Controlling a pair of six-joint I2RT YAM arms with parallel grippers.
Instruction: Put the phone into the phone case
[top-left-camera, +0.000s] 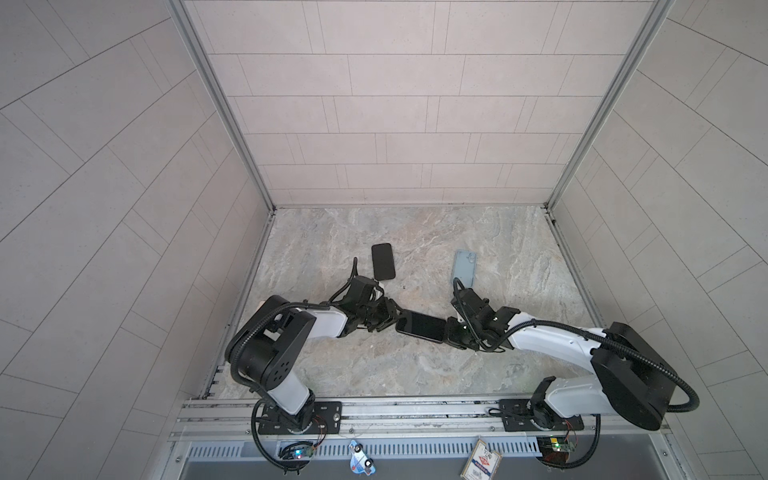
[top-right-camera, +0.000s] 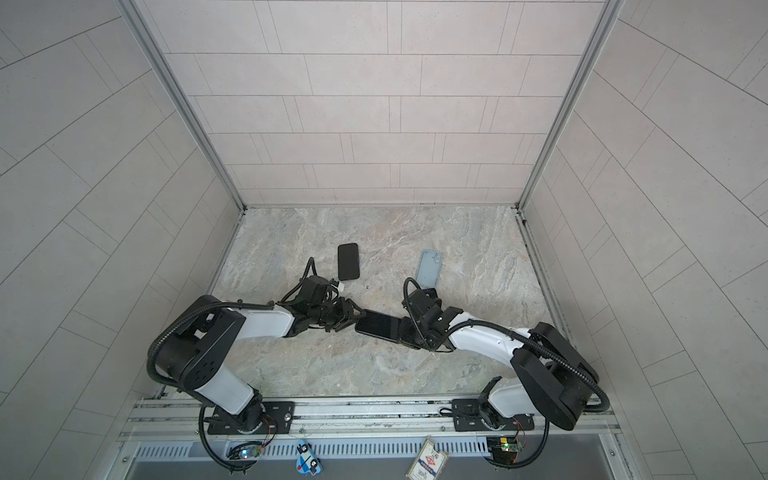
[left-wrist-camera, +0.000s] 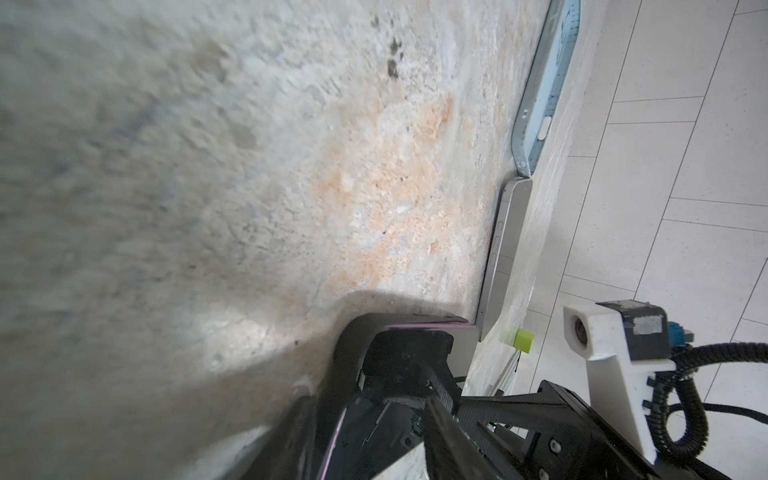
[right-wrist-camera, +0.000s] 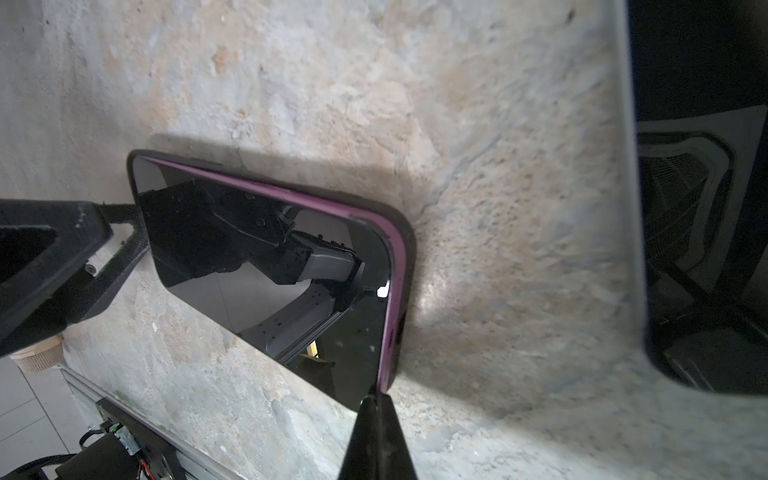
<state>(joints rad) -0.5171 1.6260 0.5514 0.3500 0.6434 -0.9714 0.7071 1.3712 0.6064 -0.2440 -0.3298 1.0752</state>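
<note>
lying with its long axis from gripper to gripper, the phone (right-wrist-camera: 270, 270), proud of its black case (right-wrist-camera: 409, 257), touches the closed right gripper (right-wrist-camera: 376, 419) and the spread-open left gripper (right-wrist-camera: 124, 226).

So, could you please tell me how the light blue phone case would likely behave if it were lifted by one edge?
The light blue phone case is an empty thin-walled shell, so it is probably light and may flex when pinched. It lies flat on the tabletop, so a push should slide it, not roll it.
</note>
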